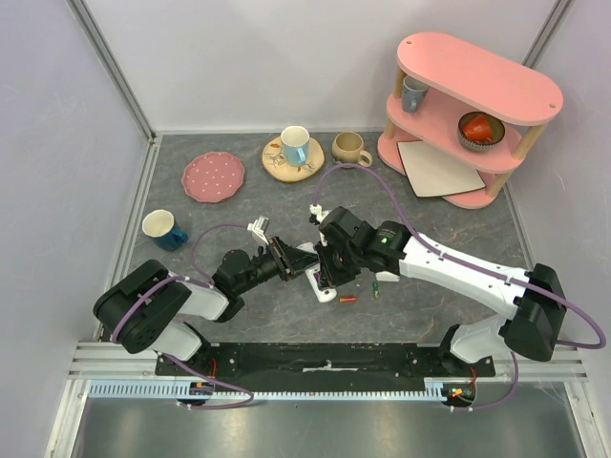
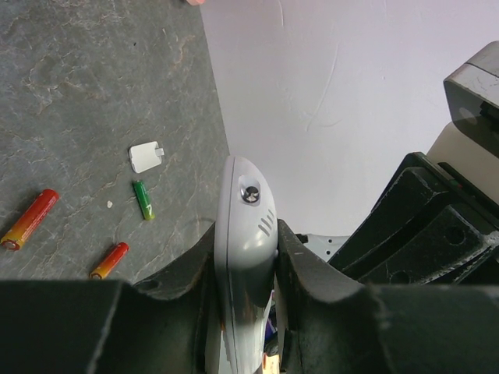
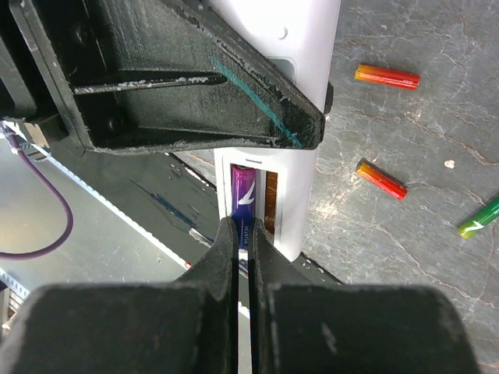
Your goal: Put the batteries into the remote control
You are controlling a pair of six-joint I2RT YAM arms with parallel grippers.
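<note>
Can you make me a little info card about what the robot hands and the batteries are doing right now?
left gripper: shut on the remote control, clamping its sides
right gripper: shut empty, its tips pressing on the purple battery
purple battery: lying in the remote control's open battery slot, one end pressed by the closed fingertips
loose on the table: two red-orange batteries and one green battery
small white cover: flat on the table, near the green battery
job finished: not yet
</note>
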